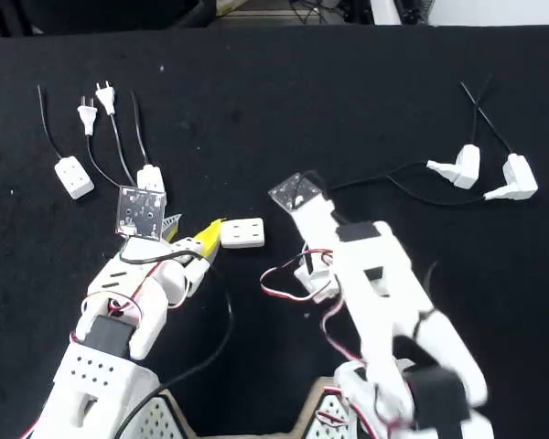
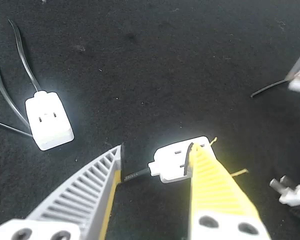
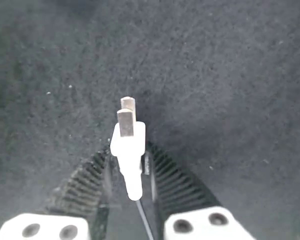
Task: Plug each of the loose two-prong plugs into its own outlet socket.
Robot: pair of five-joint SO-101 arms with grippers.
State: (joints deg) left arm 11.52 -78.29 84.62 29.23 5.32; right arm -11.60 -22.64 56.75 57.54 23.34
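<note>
Right pincer (image 3: 126,159) is being used to grip a two-prong plug (image 3: 128,146); left pincer (image 2: 157,150) is being held open, yellow finger (image 2: 215,190) touching the outlet socket (image 2: 171,163) mid-table. Unpinned, it could be shoved away by misaligned prongs (image 3: 126,117).

White arms (image 1: 384,302), yellow-grey left claw (image 2: 157,150), red wires (image 1: 265,282)

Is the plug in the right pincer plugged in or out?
Out. The right pincer grips the plug, both prongs bare above the table.
</note>
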